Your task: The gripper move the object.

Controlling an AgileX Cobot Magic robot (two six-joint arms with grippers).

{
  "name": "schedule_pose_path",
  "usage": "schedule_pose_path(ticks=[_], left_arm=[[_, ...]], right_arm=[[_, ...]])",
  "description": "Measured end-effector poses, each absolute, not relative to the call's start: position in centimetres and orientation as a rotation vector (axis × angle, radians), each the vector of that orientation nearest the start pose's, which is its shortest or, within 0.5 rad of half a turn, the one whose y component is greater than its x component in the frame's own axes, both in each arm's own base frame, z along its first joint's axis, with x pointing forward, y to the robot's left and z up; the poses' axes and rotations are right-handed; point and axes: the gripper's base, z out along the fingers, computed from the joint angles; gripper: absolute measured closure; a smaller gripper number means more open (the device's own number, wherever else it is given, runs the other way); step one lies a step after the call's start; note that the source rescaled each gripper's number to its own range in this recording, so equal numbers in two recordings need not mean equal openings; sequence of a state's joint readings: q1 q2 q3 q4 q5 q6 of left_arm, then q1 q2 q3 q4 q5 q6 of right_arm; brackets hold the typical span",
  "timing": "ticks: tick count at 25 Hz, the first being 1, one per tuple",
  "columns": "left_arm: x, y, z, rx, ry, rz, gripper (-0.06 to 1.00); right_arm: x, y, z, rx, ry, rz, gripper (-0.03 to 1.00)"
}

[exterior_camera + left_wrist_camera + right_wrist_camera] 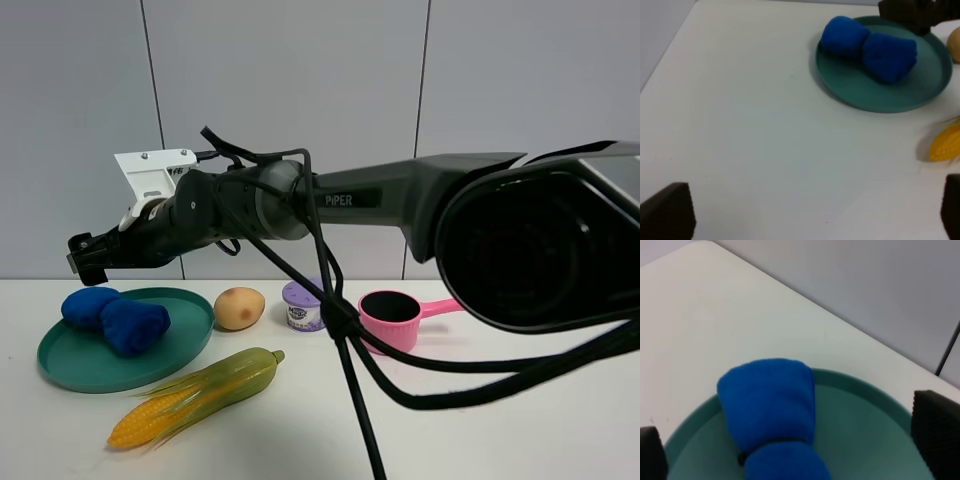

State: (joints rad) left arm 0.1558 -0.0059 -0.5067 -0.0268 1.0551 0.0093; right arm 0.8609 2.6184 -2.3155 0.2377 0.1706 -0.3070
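A blue bow-shaped soft object (115,318) lies on a teal plate (60,365) at the table's left. My right arm reaches across to the left, and its gripper (88,258) hangs just above the blue object's far end. In the right wrist view the gripper (794,445) is open and empty, with the blue object (772,410) on the plate (860,440) below, between its fingers. In the left wrist view the left gripper (810,210) is open and empty over bare table, well short of the blue object (870,47) and plate (880,97). The left gripper is out of the exterior view.
A potato (239,307), a purple cup (303,305) and a pink measuring cup (392,317) stand in a row right of the plate. A corn cob (195,395) lies in front. Black cables (345,350) hang from the right arm to the table.
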Motion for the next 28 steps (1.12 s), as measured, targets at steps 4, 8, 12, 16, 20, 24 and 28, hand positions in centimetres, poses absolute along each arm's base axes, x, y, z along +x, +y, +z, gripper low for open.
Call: schedule_pose_path(ticks=[4,8,12,16,20,24,28], left_arm=[[-0.6,-0.3,28.0,-0.147,2.021,0.072,-0.06],[-0.6,-0.3,28.0,-0.147,2.021,0.072,-0.06],[-0.6,-0.3,28.0,-0.147,2.021,0.072,-0.06],[-0.6,-0.3,28.0,-0.147,2.021,0.072,-0.06],[-0.6,-0.3,28.0,-0.147,2.021,0.072,-0.06],[-0.6,-0.3,28.0,-0.147,2.021,0.072,-0.06],[-0.6,-0.3,28.0,-0.147,2.021,0.072,-0.06]], right_arm=[[38.1,45.2,19.9,-0.956,1.763,0.553,-0.03],[36.9,44.0,24.8,-1.05,1.764,0.508,-0.03],[35.3,42.1,29.5,-1.132,1.811,0.471,-0.03],[32.9,39.7,34.9,-1.146,1.869,0.487,-0.03],[30.1,36.6,40.3,-1.175,1.874,0.483,-0.03],[27.8,32.9,45.4,-1.169,1.824,0.386,-0.03],[26.5,29.7,47.9,-1.163,1.838,0.264,-0.03]])
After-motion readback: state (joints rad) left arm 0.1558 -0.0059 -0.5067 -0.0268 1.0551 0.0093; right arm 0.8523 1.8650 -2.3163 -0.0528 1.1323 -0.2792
